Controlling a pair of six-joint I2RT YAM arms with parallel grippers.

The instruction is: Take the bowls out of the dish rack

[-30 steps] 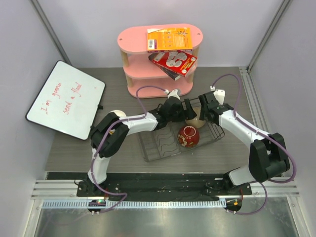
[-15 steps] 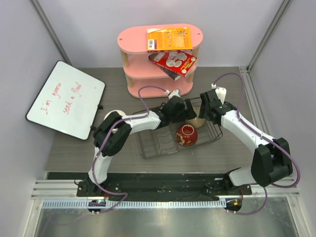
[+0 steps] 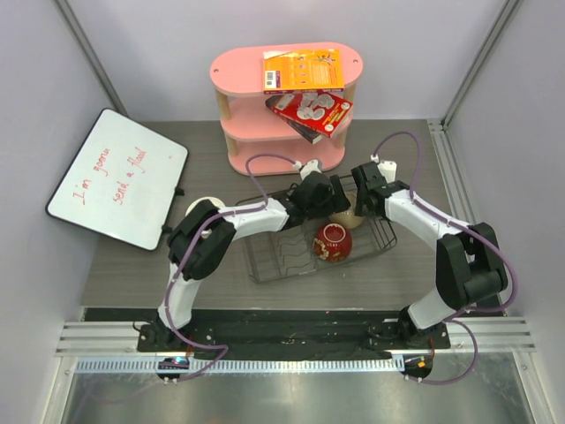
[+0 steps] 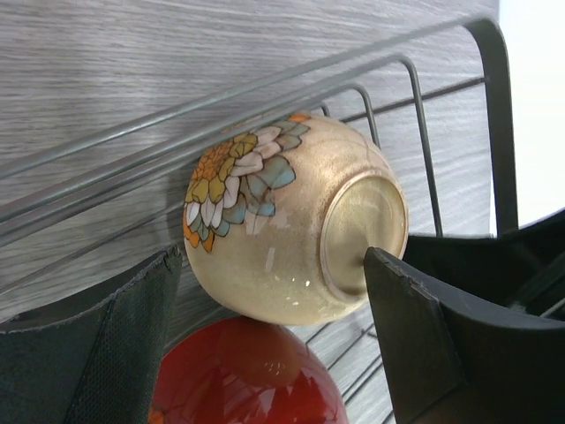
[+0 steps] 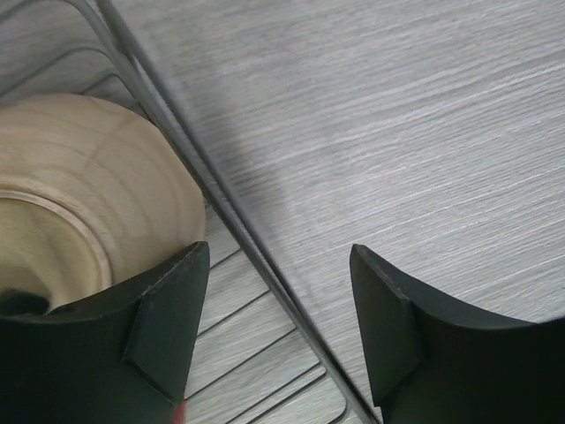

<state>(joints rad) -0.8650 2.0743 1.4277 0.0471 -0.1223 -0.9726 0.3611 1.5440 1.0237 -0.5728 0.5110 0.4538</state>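
The black wire dish rack (image 3: 284, 258) lies mid-table. A beige bowl (image 3: 350, 217) with a painted flower (image 4: 291, 221) lies on its side at the rack's far right. It rests against a dark red bowl (image 3: 334, 241) (image 4: 247, 375). My left gripper (image 3: 328, 200) (image 4: 274, 296) is open, one finger on each side of the beige bowl, the right fingertip (image 4: 388, 274) at its foot ring. My right gripper (image 3: 365, 201) (image 5: 278, 265) is open and straddles the rack's wire rim (image 5: 238, 230). The beige bowl (image 5: 79, 194) lies just outside its left finger.
A pink three-tier shelf (image 3: 284, 106) holding boxes stands right behind the rack. A whiteboard (image 3: 119, 177) lies at the left. A white round object (image 3: 205, 205) peeks out behind my left arm. Bare table shows right of the rack (image 5: 415, 115).
My left gripper has barely moved, staying at the beige bowl. My right gripper has barely moved, staying at the rack's far right rim. Both bowls stay roughly in place.
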